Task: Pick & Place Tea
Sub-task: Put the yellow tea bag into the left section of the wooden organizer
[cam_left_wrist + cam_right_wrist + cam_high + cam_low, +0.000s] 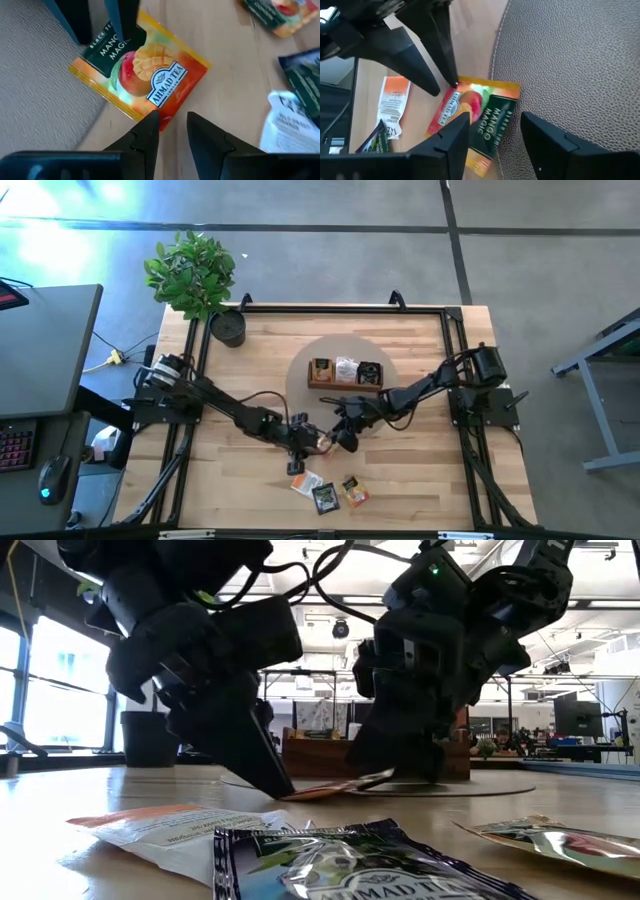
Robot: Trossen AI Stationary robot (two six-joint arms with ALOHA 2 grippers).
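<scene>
Lying flat between the two sets of jaws: one orange-and-yellow mango tea packet, partly on the bare wooden table and partly on the edge of the round grey mat.

Left gripper: jaws set to a narrow gap, tips down at the packet's near corner, one tip touching or just over its edge. Whether the corner is pinched cannot be told; the packet lies flat on the surface.

Right gripper: jaws spread wide, standing over the opposite side of the same packet, one finger above its dark green label and the other over the mat. Nothing is between them but the packet below. In the low view both grippers come down close together, their tips facing each other across the packet.

Wooden tray: long, three compartments, resting on the mat, beyond both grippers. Each compartment holds tea packets: orange-toned ones in the one nearest the left arm, white ones in the middle, dark ones in the one nearest the right arm. Counts cannot be told.

Loose stock on the table, in front of the left jaws: one white-and-orange packet, one black packet, one yellow-orange packet, lying near each other.

Other item: potted plant at the table's far corner on the left arm's side.
</scene>
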